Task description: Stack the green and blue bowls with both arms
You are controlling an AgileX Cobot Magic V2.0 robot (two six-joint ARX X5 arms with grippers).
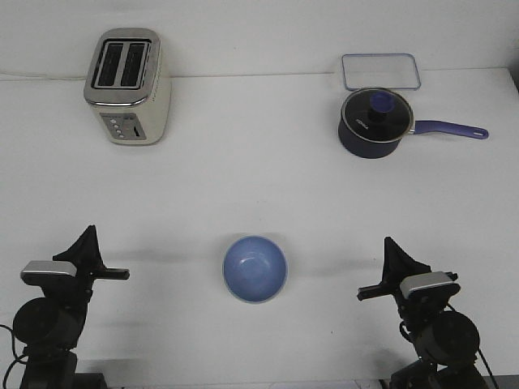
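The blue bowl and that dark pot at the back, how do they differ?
The blue bowl is light periwinkle and open on top; the saucepan is dark navy and covered by a lid with a blue knob. The bowl has no handle, while the saucepan has a long blue one pointing right. The bowl sits near the front, between the arms; the saucepan stands far back on the right. Both are round and upright.

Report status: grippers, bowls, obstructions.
Left gripper and right gripper empty; open or shut unclear. Blue bowl upright, centred between them; no green bowl visible. Nothing near the bowl.
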